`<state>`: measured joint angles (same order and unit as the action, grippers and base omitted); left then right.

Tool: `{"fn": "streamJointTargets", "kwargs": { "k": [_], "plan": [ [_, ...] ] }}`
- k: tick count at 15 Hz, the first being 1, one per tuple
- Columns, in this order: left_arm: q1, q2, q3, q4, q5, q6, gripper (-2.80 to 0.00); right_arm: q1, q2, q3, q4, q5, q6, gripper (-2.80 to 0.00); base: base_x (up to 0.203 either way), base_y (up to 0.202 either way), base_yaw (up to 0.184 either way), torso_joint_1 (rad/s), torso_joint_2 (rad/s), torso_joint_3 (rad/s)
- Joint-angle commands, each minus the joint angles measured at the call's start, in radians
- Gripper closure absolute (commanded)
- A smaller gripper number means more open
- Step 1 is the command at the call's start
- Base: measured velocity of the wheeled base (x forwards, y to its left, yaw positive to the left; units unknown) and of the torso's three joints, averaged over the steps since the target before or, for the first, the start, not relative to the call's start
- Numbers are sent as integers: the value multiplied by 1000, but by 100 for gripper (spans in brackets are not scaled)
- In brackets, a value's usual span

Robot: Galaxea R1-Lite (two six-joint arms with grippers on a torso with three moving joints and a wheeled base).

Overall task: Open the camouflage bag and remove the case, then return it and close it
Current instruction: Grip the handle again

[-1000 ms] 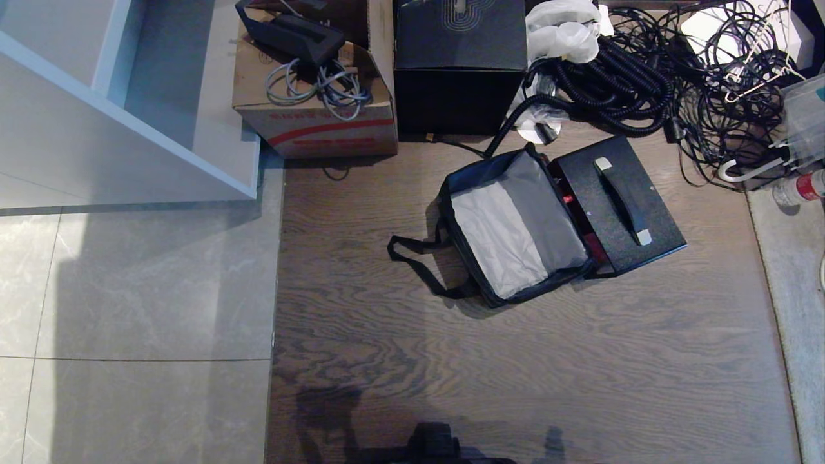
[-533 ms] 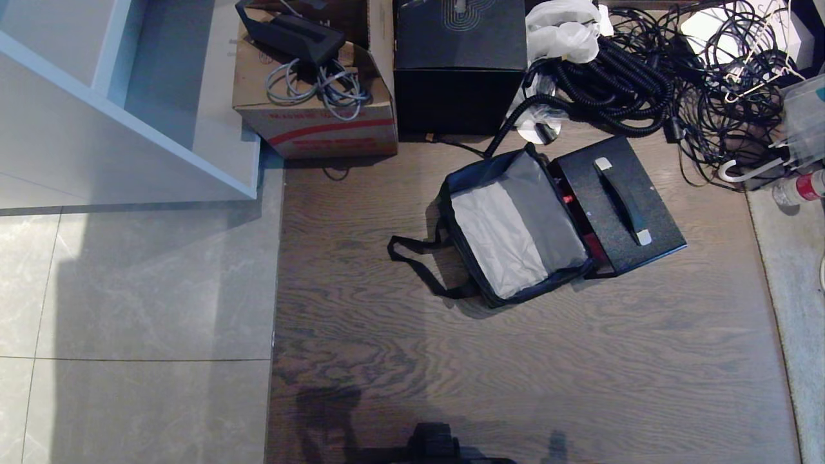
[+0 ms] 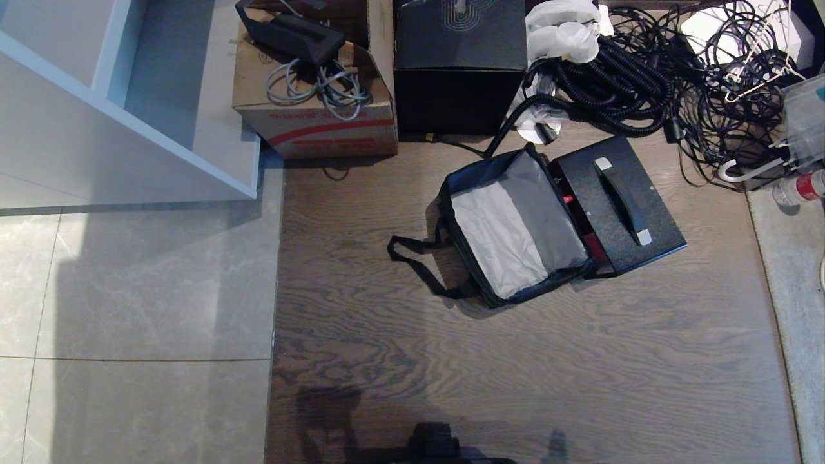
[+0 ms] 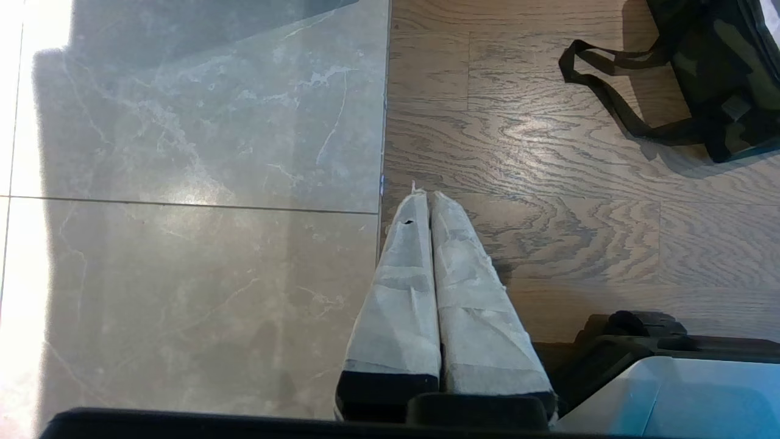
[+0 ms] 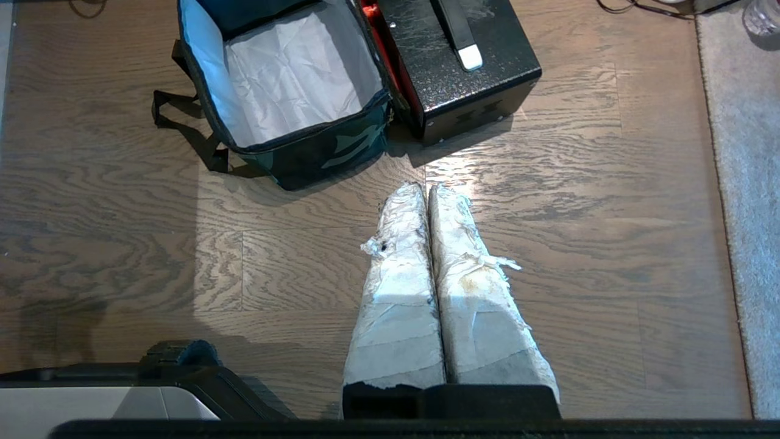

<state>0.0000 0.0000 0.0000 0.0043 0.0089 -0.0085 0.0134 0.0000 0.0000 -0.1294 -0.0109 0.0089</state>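
The camouflage bag (image 3: 515,225) lies open on the wooden floor, its grey inside empty and its black strap (image 3: 419,264) trailing to the left. The case (image 3: 619,203), dark and speckled with a black bar handle, rests on the floor against the bag's right side. In the right wrist view the bag (image 5: 323,149) and case (image 5: 469,67) lie beyond my right gripper (image 5: 428,192), which is shut and empty, well short of them. My left gripper (image 4: 428,196) is shut over the floor seam, with the bag's corner (image 4: 719,79) far off. Neither arm shows in the head view.
A black cube box (image 3: 459,64) and a cardboard box (image 3: 316,96) with cables stand behind the bag. Tangled black hoses and cords (image 3: 651,77) pile up at the back right. A white shelf unit (image 3: 129,109) stands at the left, and grey carpet (image 3: 799,322) borders the right.
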Motion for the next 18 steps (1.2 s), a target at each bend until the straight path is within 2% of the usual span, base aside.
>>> {"fn": "streamJointTargets", "kwargs": {
  "k": [1, 18],
  "plan": [
    [0, 0, 0, 0, 0, -1, 0, 0, 2, 40, -1, 0, 0, 0, 0, 0, 0, 0, 0, 0],
    [0, 0, 0, 0, 0, -1, 0, 0, 2, 40, -1, 0, 0, 0, 0, 0, 0, 0, 0, 0]
  ]
}}
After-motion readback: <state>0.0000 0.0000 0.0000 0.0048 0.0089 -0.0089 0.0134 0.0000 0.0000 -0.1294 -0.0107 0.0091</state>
